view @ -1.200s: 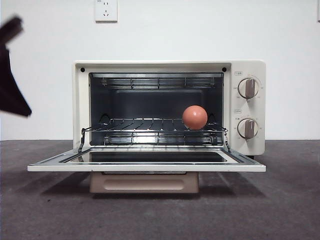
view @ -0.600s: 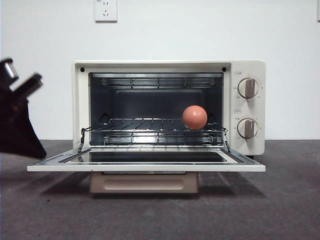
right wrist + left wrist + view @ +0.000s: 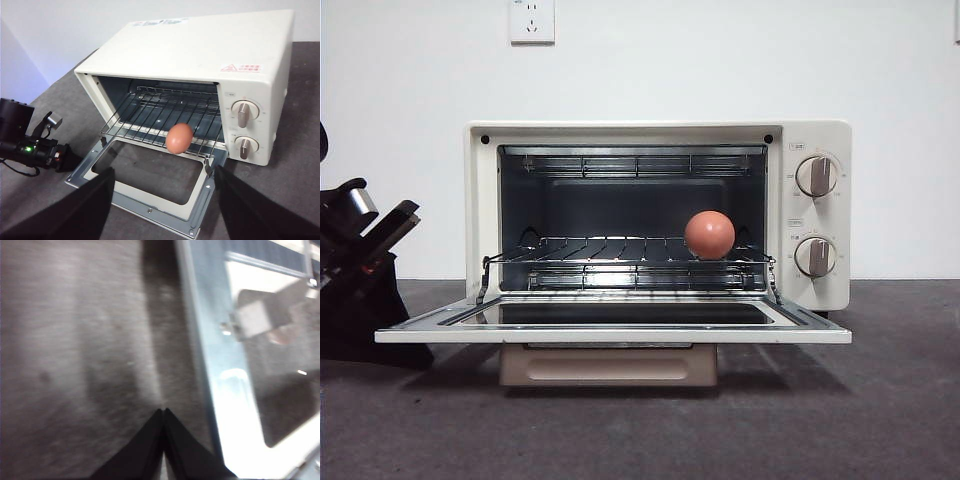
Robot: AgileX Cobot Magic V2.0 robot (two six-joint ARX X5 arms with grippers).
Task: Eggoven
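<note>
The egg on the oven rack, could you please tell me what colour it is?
Reddish-brown, plain and unpatterned; the egg shows best in the front view.

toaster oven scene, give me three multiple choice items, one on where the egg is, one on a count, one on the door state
1. Where is the egg?
A. on the wire rack inside the toaster oven
B. on the open door
C. on the table

2. How many knobs does the oven have?
A. one
B. two
C. three

3. How is the oven door?
A. shut
B. half raised
C. folded down flat

Answers: 1 A, the egg rests on the rack's right part. 2 B, two knobs stacked on the right panel. 3 C, the door lies level in front, with the left gripper low beside its edge, jaws shut.
</note>
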